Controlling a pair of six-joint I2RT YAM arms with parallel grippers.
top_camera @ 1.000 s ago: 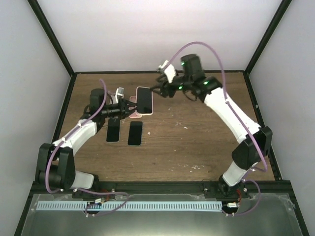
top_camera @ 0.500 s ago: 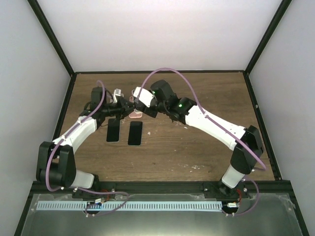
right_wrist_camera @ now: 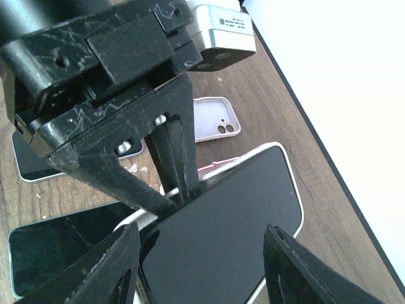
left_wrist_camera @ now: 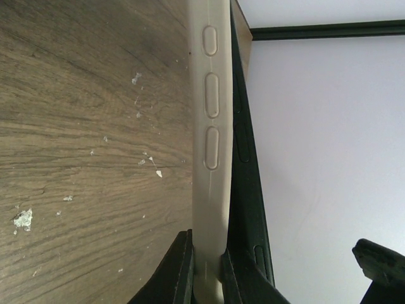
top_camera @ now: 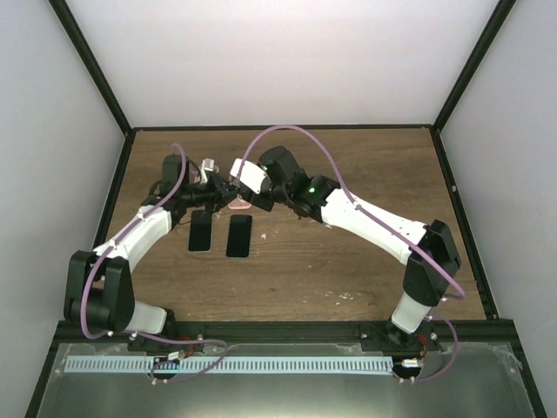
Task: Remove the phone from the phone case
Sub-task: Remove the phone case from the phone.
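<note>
The phone (right_wrist_camera: 221, 234), with a black screen, sits in a pale pink case (left_wrist_camera: 212, 114) held above the table. My left gripper (left_wrist_camera: 205, 253) is shut on the case's side edge; the phone's black edge (left_wrist_camera: 243, 158) shows beside it. In the right wrist view the left gripper (right_wrist_camera: 126, 126) clamps the far rim. My right gripper (right_wrist_camera: 202, 253) is open, with its fingers (right_wrist_camera: 107, 266) astride the screen, one at each side. In the top view both grippers meet at the phone (top_camera: 239, 204), left (top_camera: 223, 193) and right (top_camera: 248, 192); the phone is mostly hidden.
Two black phones (top_camera: 200, 231) (top_camera: 239, 235) lie face up on the wooden table (top_camera: 348, 252), just in front of the held phone. An empty pale case (right_wrist_camera: 215, 117) with a camera cutout lies on the table behind it. White crumbs dot the wood.
My right arm has swung from the back right down and left to the phone, which it now covers from above. My left gripper has kept its hold and barely moved.
</note>
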